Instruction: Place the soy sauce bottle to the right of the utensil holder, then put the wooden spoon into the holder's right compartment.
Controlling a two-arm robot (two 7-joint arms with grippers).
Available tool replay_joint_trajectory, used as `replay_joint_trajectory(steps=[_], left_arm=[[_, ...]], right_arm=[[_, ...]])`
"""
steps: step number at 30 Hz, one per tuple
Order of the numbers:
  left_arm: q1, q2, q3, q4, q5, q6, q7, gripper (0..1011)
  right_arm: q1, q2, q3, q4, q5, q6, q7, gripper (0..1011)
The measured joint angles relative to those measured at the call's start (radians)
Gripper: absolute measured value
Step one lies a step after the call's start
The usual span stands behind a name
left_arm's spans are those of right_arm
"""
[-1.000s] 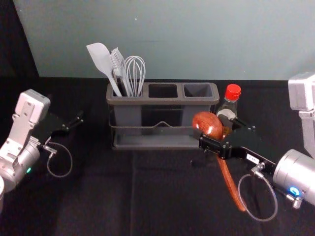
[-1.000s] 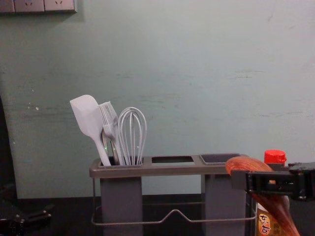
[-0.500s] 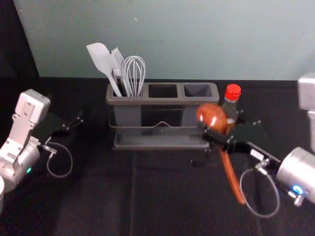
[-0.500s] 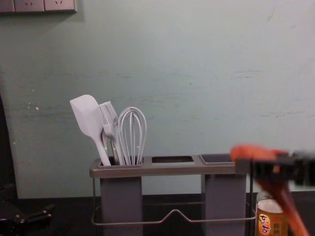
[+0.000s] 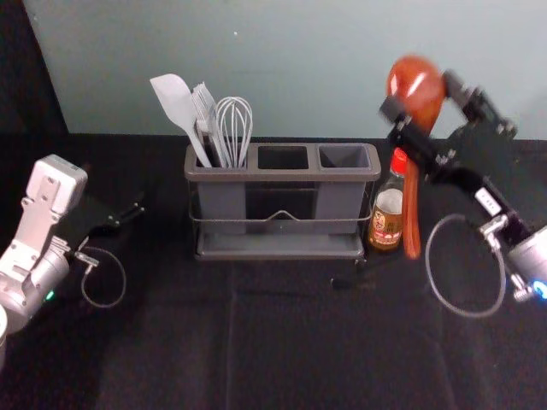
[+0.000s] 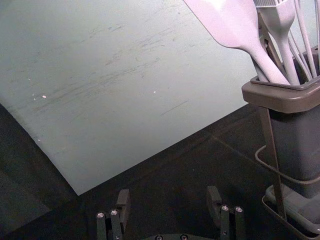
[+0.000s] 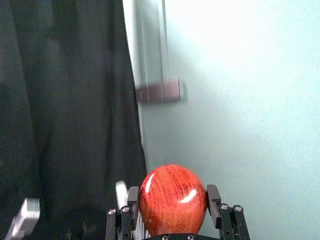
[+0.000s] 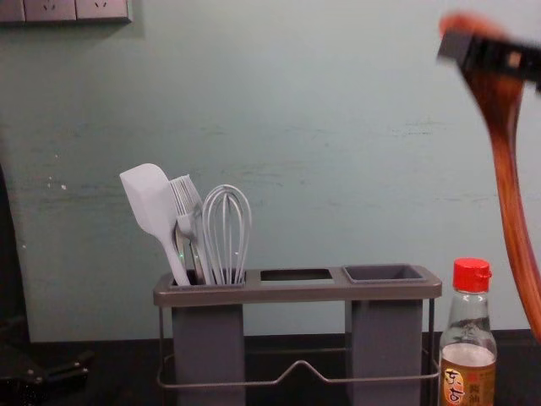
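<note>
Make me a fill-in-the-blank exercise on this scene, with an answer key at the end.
While the left gripper idles empty, the gripper holding the wooden spoon is the robot's ____ one.
The spoon's handle points ____.
The cap on the soy sauce bottle is ____.
The spatula stands in the utensil holder's ____ compartment.
Missing words: right; down; red; left.

Probably a robot lab or test bay: a robot's left arm (image 5: pixel 34 235) and right arm (image 5: pixel 532 254) over black cloth (image 5: pixel 282 342), a plain grey-green wall (image 5: pixel 299 68) close behind, sockets (image 8: pixel 51 10) and dark curtain (image 5: pixel 26 77) at left.
</note>
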Motion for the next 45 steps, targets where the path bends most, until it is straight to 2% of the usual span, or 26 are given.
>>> replay_joint_trajectory(steps=[2,4,5,8,12,17,18,24,33,45], left_arm=[[0.000,0.000,0.000,0.000,0.000,0.000,0.000,1005],[0.000,0.000,0.000,0.000,0.000,0.000,0.000,1005],[0.000,0.000,0.000,0.000,0.000,0.000,0.000,1005],[0.000,0.000,0.000,0.000,0.000,0.000,0.000,1005],[0.000,0.000,0.000,0.000,0.000,0.000,0.000,1005],[0.000,0.000,0.000,0.000,0.000,0.000,0.000,1005],[0.000,0.000,0.000,0.000,0.000,0.000,0.000,1005],[0.000,0.000,0.000,0.000,0.000,0.000,0.000,1005],[0.000,0.000,0.000,0.000,0.000,0.000,0.000,1005],[0.000,0.000,0.000,0.000,0.000,0.000,0.000,1005]], right_arm=[[0.014,-0.017,-0.001,0.016,0.007,-0.071,0.006,835],[0.025,-0.026,-0.004,0.029,0.012,-0.108,0.010,835],[0.039,-0.037,-0.008,0.046,0.016,-0.147,0.013,835],[0.065,-0.051,-0.016,0.078,0.028,-0.186,0.020,835],[0.137,-0.077,-0.034,0.153,0.065,-0.229,0.029,835],[0.222,-0.087,-0.056,0.238,0.090,-0.242,0.047,835],[0.253,-0.084,-0.065,0.268,0.095,-0.244,0.057,835],[0.357,-0.069,-0.096,0.374,0.116,-0.222,0.087,835],[0.436,-0.061,-0.140,0.482,0.123,-0.208,0.099,835],[0.535,-0.092,-0.183,0.656,0.151,-0.271,0.116,835]])
